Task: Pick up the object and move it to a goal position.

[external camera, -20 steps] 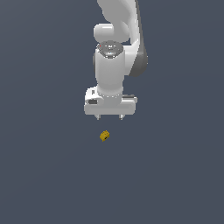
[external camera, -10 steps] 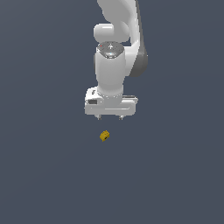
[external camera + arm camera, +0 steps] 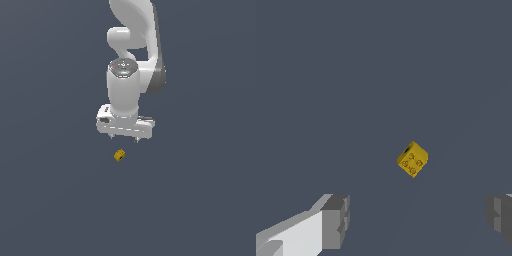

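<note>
The object (image 3: 119, 155) is a tiny mustard-yellow block lying on the dark grey floor, just below the white gripper (image 3: 125, 138) in the exterior view. In the wrist view the object (image 3: 412, 159) shows several round studs on one face and a small dark hole near an edge. The gripper (image 3: 418, 217) is open, its two grey fingertips (image 3: 336, 221) set wide apart, with nothing between them. The object lies ahead of the fingers, apart from both.
A plain dark grey floor (image 3: 50, 200) fills both views. The white arm (image 3: 132, 60) rises above the gripper toward the top of the exterior view.
The gripper has shifted very slightly lower toward the object. The object has not moved.
</note>
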You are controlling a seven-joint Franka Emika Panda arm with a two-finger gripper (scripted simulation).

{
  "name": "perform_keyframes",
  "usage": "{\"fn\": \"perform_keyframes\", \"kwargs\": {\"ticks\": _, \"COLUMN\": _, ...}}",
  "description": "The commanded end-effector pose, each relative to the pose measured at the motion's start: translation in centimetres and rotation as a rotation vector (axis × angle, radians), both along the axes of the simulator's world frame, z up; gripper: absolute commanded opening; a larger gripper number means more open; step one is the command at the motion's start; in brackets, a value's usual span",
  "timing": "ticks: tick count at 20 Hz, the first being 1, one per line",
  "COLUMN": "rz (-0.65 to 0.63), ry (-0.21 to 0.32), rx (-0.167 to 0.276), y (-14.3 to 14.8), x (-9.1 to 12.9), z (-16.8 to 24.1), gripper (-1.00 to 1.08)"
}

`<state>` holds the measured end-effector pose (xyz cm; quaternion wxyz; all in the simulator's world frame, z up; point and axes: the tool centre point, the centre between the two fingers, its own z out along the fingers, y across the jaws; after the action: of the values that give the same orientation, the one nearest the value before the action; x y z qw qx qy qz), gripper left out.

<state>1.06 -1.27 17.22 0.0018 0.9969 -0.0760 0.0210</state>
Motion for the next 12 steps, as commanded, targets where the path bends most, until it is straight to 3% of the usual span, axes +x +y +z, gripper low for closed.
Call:
{"fn": "perform_keyframes", "kwargs": {"ticks": 1, "rz": -0.063, "ry": 0.004, "rx": 0.005, "y": -0.2, "x": 0.0, "z": -0.9, "gripper": 1.0}}
{"fn": "perform_keyframes", "kwargs": {"ticks": 12, "rz": -0.401, "ry": 0.024, "rx": 0.023, "y": -1.4, "x": -0.2, "z": -5.7, "gripper": 1.0}}
